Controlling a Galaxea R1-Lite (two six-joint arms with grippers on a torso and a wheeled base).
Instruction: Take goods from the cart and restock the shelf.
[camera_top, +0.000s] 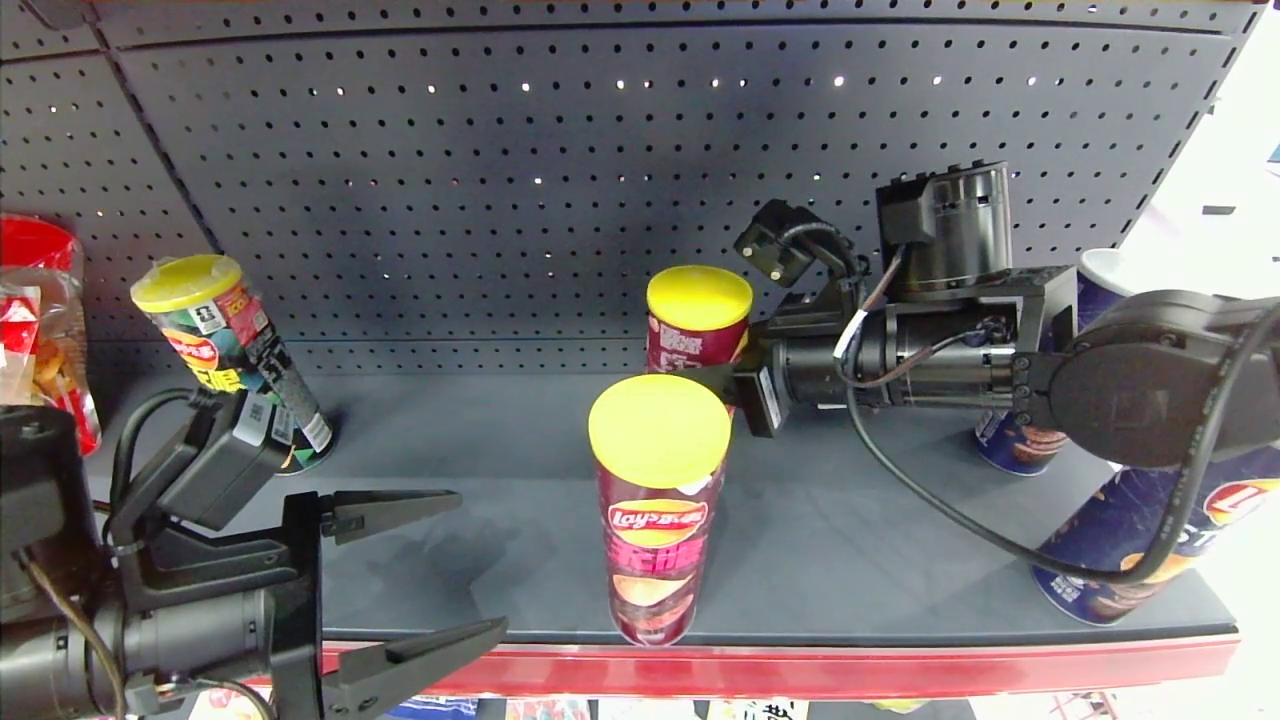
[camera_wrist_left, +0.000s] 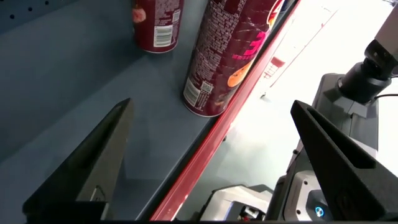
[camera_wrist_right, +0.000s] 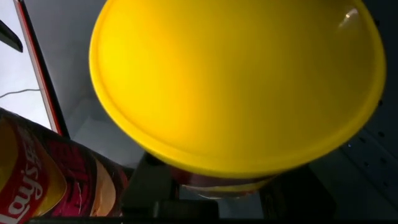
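Two maroon chip cans with yellow lids stand on the grey shelf (camera_top: 480, 470). The front can (camera_top: 657, 520) is near the red shelf edge, and the rear can (camera_top: 696, 322) stands just behind it. My right gripper (camera_top: 738, 386) comes in from the right and is opening around the rear can's body below its lid (camera_wrist_right: 236, 81). My left gripper (camera_top: 470, 572) hangs open at the shelf's front left with nothing between its fingers. In the left wrist view its dark fingers (camera_wrist_left: 93, 168) frame the front can (camera_wrist_left: 224, 56) and the shelf edge.
A dark patterned can with a yellow lid (camera_top: 232, 352) leans at the shelf's back left, beside a snack bag (camera_top: 40, 330). Blue cans (camera_top: 1130, 530) stand at the right end under my right arm. The perforated back panel (camera_top: 600, 180) closes the rear.
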